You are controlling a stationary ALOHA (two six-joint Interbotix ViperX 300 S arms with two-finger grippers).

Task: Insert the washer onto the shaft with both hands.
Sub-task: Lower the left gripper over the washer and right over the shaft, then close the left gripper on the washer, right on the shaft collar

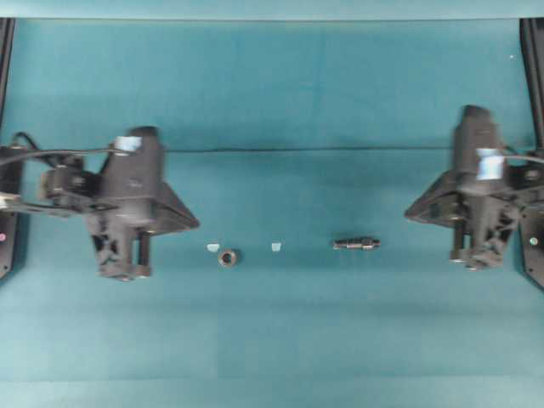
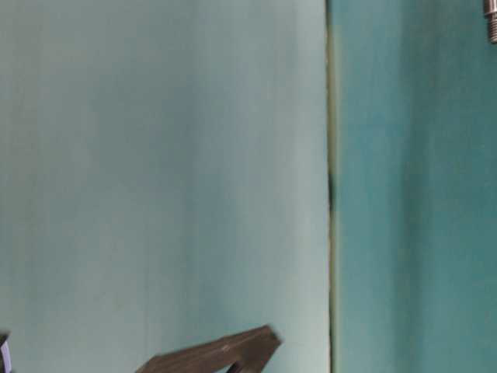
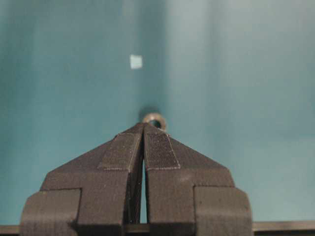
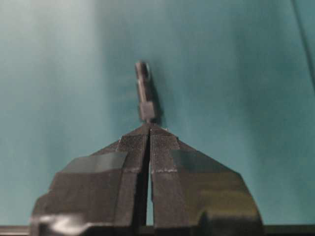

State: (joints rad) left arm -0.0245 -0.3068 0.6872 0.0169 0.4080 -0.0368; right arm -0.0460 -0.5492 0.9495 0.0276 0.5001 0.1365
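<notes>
The washer (image 1: 227, 257), a small silver-grey ring, lies flat on the teal mat left of centre. The shaft (image 1: 357, 244), a dark stepped pin, lies on its side right of centre. My left gripper (image 1: 195, 224) is shut and empty, hovering left of the washer. In the left wrist view the washer (image 3: 155, 120) shows just beyond the closed tips (image 3: 143, 126). My right gripper (image 1: 408, 212) is shut and empty, right of the shaft. In the right wrist view the shaft (image 4: 143, 93) lies lengthwise just ahead of the closed tips (image 4: 149, 126).
Two pale tape bits (image 1: 212, 248) (image 1: 274, 246) lie on either side of the washer; one shows in the left wrist view (image 3: 136, 61). Black frame rails (image 1: 7, 153) (image 1: 534, 76) run along both sides. The table-level view shows a dark pointed part (image 2: 221, 356) and a small metal piece at the top-right corner.
</notes>
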